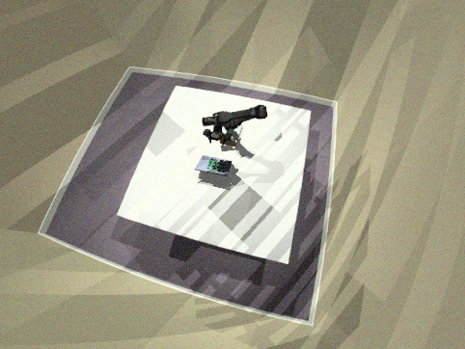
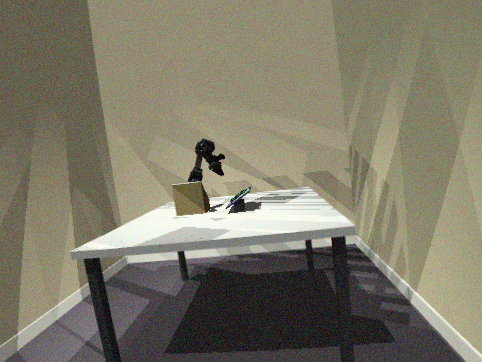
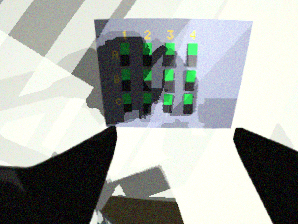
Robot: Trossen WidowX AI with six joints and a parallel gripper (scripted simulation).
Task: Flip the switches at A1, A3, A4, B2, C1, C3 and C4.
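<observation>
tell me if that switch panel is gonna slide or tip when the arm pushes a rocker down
The switch panel sits tilted on a small dark stand, so a hard press near its raised edge might rock it. It looks thin and small, likely light, so it may skid on the smooth white table. The gripper hangs above it, jaws wide.

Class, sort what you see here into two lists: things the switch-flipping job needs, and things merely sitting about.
Needed for the job:
switch panel
green switches
gripper, fingers wide apart, holding nothing

Just sitting about:
tan box
white table
</observation>
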